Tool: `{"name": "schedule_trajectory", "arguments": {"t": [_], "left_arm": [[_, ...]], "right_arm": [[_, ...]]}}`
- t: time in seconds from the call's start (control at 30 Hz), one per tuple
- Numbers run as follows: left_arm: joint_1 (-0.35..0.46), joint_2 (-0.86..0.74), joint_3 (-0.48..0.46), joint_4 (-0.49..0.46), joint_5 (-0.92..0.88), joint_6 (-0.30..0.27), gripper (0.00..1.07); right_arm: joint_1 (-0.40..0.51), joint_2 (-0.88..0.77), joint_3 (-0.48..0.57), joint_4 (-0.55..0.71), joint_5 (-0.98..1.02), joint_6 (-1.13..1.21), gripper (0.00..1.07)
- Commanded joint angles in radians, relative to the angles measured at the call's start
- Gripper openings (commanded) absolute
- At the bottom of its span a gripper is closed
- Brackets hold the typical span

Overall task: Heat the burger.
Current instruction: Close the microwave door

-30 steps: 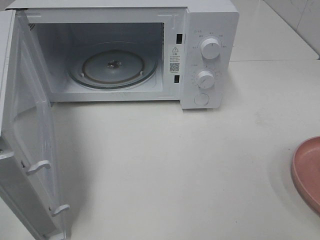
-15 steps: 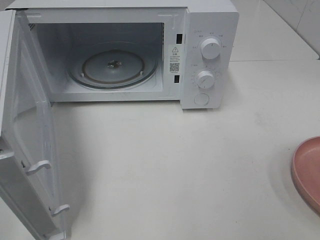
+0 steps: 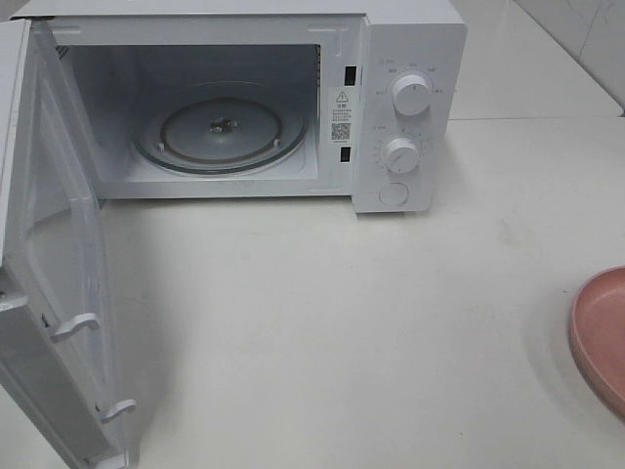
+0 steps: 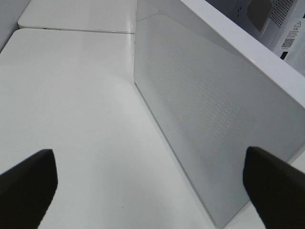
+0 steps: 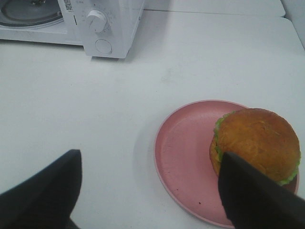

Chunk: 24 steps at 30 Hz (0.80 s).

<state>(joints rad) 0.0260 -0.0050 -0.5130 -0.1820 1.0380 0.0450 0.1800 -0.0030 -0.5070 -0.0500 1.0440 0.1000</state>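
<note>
Right wrist view shows my right claw point(image 5: 147, 191) spread wide above the smooth white tabletop point(image 5: 95, 95), its dark finger overlapping the round, golden-brown burger point(image 5: 257, 140) on the glossy pink plate point(image 5: 183, 152). My left claw point(image 4: 152, 186) gapes beside the perforated microwave door point(image 4: 209, 109).

Open microwave on your white counter, pink plate at the edge.
You have a white box-shaped microwave oven point(image 3: 293, 98) with its door point(image 3: 59, 293) swung wide, a round glass turntable point(image 3: 221, 127) inside, two white dials point(image 3: 410, 94) on its panel, and a pink round plate point(image 3: 601, 337) well apart on the white tabletop point(image 3: 342, 332).
</note>
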Motion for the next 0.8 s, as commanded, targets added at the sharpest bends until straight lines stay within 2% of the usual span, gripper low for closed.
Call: {"name": "schedule_trajectory", "arguments": {"t": [0.03,0.8], "left_arm": [[0.005,-0.011,0.000,-0.008,-0.012,-0.003,0.98],[0.005,-0.011,0.000,-0.008,-0.012,-0.003,0.98]], "right_arm": [[-0.007,-0.028,0.002,-0.004,-0.006,-0.010,0.76],[-0.007,-0.028,0.002,-0.004,-0.006,-0.009,0.76]]}}
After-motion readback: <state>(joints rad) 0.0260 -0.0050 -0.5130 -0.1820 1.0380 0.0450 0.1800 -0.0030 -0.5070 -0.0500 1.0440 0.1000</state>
